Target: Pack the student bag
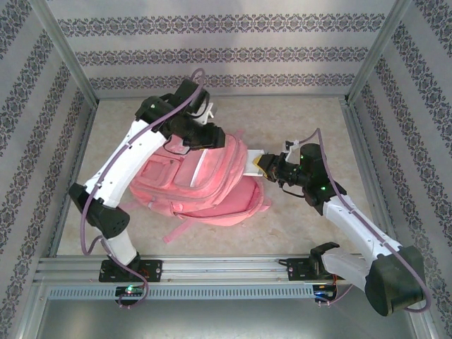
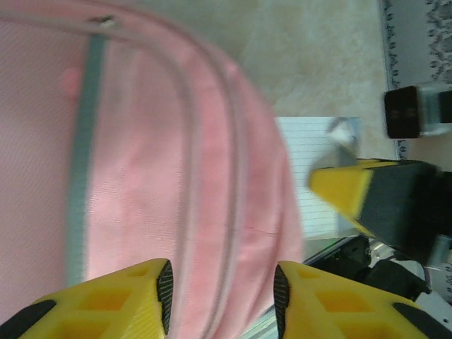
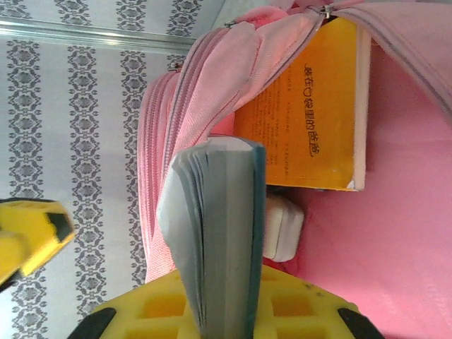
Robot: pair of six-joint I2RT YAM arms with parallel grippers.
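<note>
Thin notebook, soft fabric student bag

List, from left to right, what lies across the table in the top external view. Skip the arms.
student bag → notebook, at the bag's right edge → right gripper, shut on the notebook.

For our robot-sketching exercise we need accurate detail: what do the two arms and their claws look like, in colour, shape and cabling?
The left arm and the right arm have white shells between chunky black joints, with a mauve cable looping along each. The left claw has blocky yellow fingers with recessed pockets and ribbed black inner pads; the right claw is yellow and black.
</note>
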